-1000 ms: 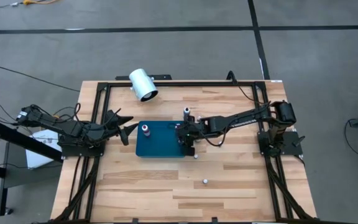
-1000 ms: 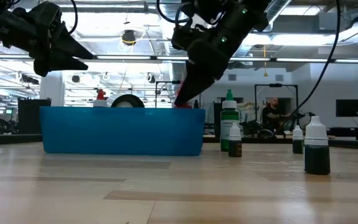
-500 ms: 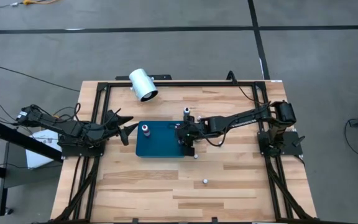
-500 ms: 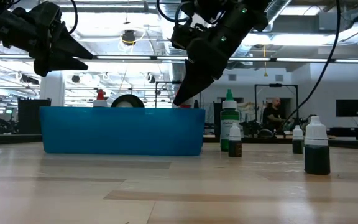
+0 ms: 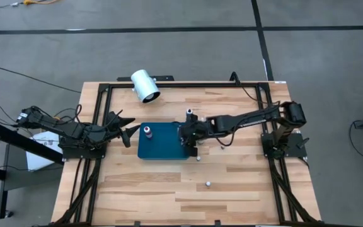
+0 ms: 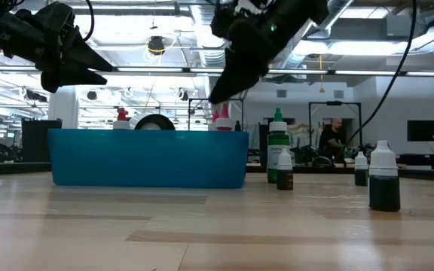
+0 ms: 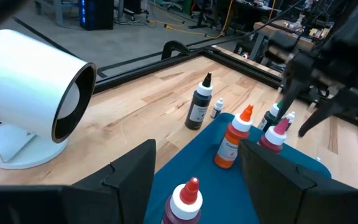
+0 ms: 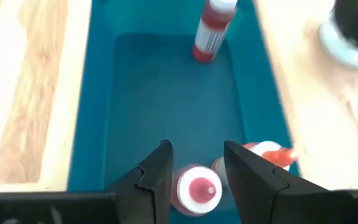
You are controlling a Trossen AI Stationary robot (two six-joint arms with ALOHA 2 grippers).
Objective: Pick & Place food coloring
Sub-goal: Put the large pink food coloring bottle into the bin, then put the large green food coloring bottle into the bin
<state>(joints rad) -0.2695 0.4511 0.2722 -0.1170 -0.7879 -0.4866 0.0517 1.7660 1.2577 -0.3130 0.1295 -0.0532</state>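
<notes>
Right wrist view: claw [image 8: 195,168] above pink-topped bottle [image 8: 199,189].

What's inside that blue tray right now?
Three small bottles stand in the blue tray: a red-topped one at one end, and an orange-topped one beside a pink-topped one at the other. The right gripper, open, hangs above the pink one, hiding part of the floor.

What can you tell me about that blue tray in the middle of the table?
The teal tray is a shallow rectangular bin, plastic by its look, sitting flat on the wooden table near its middle. Three small bottles stand upright inside: a red-capped bottle near one end, and an orange-tipped bottle and a pink-capped bottle together at the other end. The right gripper hovers open just above the pink-capped one. More bottles stand on the table outside the tray.
</notes>
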